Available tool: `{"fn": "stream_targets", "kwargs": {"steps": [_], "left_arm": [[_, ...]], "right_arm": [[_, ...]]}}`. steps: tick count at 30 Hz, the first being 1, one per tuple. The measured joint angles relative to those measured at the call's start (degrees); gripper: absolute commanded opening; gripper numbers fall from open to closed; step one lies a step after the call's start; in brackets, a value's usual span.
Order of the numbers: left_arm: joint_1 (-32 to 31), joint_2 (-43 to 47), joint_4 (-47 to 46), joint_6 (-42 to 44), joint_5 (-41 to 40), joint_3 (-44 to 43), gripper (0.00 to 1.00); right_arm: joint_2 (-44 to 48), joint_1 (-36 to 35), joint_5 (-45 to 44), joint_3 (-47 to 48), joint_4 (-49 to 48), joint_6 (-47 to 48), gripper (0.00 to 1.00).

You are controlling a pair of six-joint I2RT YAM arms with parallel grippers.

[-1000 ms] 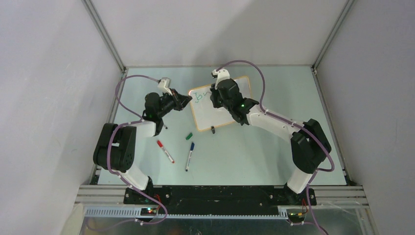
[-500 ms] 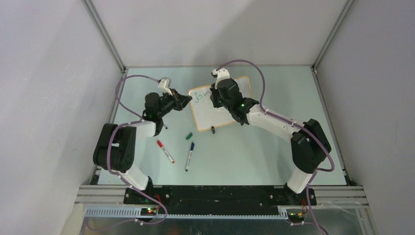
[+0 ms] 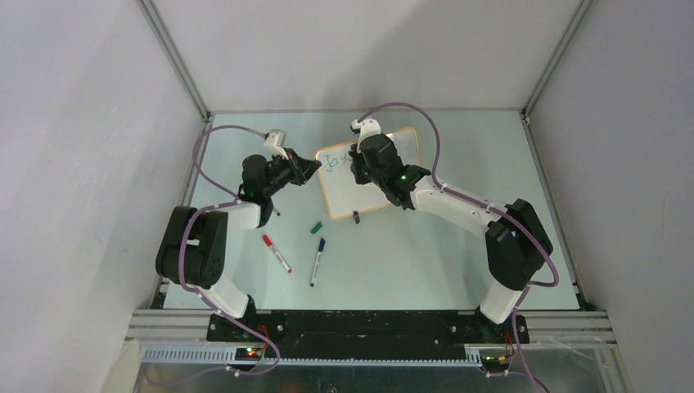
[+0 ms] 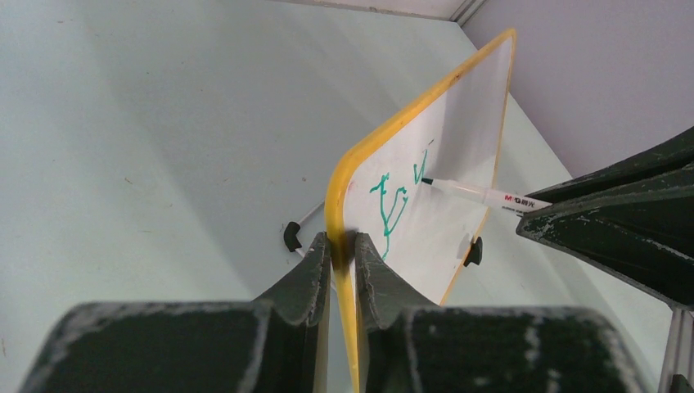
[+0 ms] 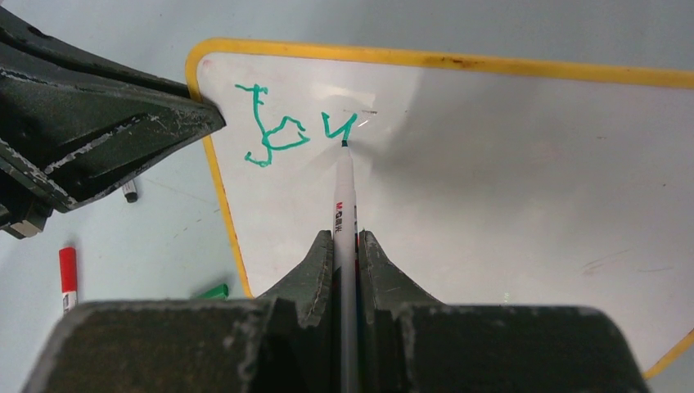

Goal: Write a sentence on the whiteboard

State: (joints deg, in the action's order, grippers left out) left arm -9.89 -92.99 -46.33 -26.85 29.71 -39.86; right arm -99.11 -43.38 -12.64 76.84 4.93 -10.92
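Whiteboard (image 3: 348,196) on the far middle of the table (image 3: 425,254), writing face up toward the overhead camera. Its long axis runs left to right, with the right end turned slightly toward the far wall. The board is white, with a thin yellow-orange frame and rounded corners. One small black clip foot (image 3: 356,217) shows at the near long edge.

The sentence (image 5: 286,137) sits in the board's far left corner and has only just been started. It consists of thin green strokes, a "J", a loose "o" and an open "y"-like mark. From overhead, the lettering (image 3: 334,161) is small but can be made out. The right arm covers the middle of the board, and the right-wrist view cuts off its right end.

The left gripper (image 4: 342,246) is clamped on the frame of the left short edge, one finger on each face. The right gripper (image 5: 345,241) is closed tightly around a slim white marker pen (image 5: 344,196). The pen's long axis runs straight out from between the fingers toward the board's far edge. Its dark tip touches the bottom of the last green mark, and its rear end is hidden between the fingers.

Nearer the arm bases and left of the board, three items lie apart from one another on the table. They are a green cap (image 3: 316,228), a red marker (image 3: 277,253) and a blue marker (image 3: 317,261).
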Motion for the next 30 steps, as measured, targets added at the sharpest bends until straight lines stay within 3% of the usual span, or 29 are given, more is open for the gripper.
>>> {"fn": "stream_targets", "kwargs": {"steps": [30], "left_arm": [[0.0, 0.0, 0.0, 0.0, 0.0, 0.0, 0.00]], "right_arm": [[0.0, -1.8, -0.4, -0.3, 2.1, 0.0, 0.00]]}}
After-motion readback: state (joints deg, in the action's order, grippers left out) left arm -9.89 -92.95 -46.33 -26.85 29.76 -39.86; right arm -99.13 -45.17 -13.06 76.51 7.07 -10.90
